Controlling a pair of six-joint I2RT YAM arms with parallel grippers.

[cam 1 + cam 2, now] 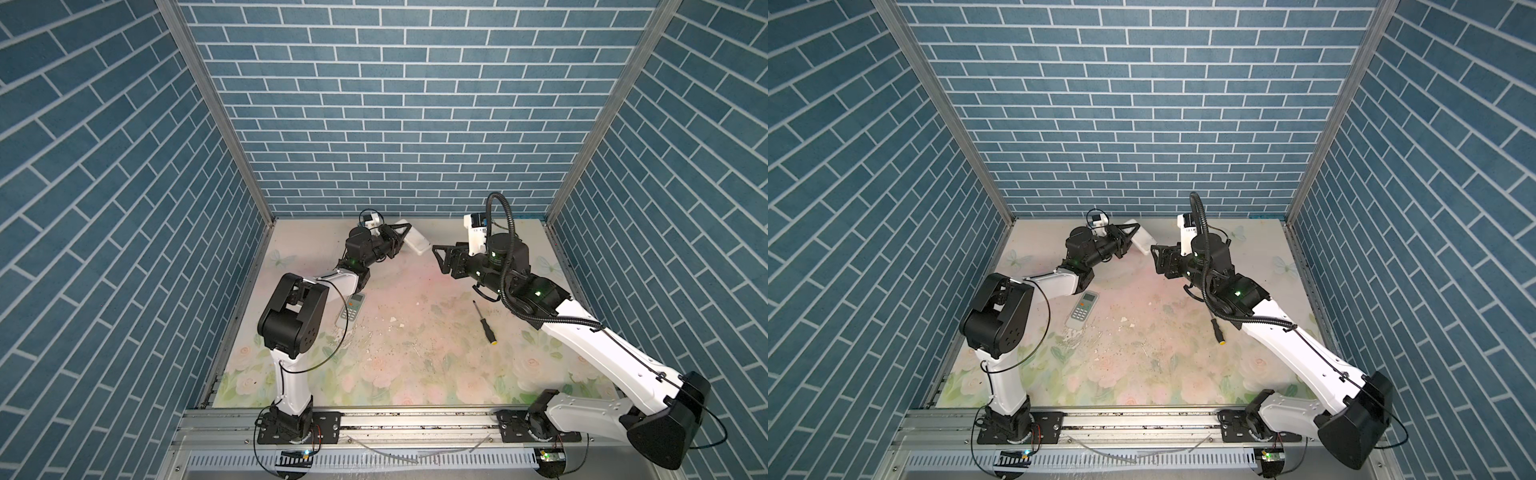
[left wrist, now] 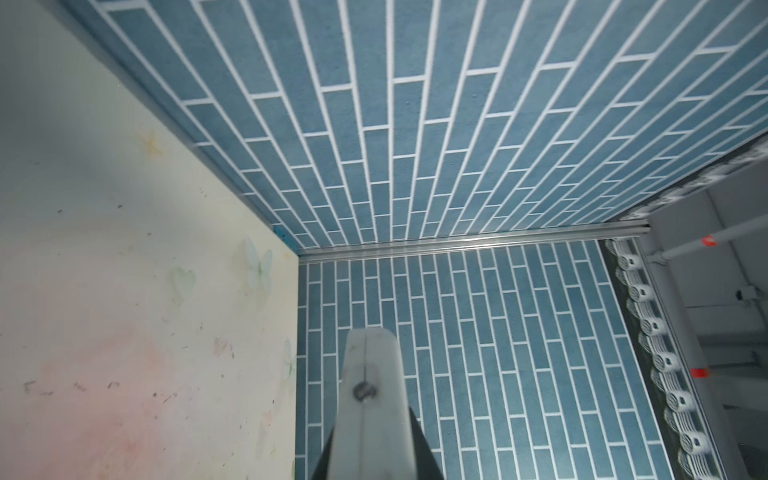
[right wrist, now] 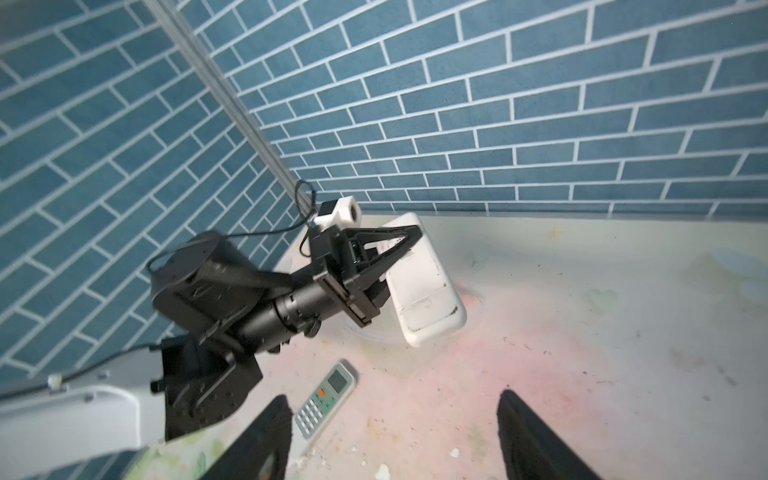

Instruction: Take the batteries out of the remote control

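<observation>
Blue brick walls [image 1: 374, 124] all round, flowery mat [image 1: 415, 365] underneath. Left gripper [image 3: 390, 266] is pinching the white remote [image 3: 424, 291], held up near the back wall, back side showing; can't see the batteries. Right gripper [image 1: 439, 259] faces it, jaws spread, empty. 2nd remote [image 3: 326, 399] lies keypad-up by the left arm, screwdriver [image 1: 484, 322] near the right arm.

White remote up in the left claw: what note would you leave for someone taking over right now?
Left gripper: shut on the white remote, held off the table, back facing the right gripper.
Right gripper: open, empty, facing it.
Buttoned remote and screwdriver lie on the table.
Done: remote lifted. No batteries in view; cover looks closed.
To do: open the cover, pull the batteries.
</observation>
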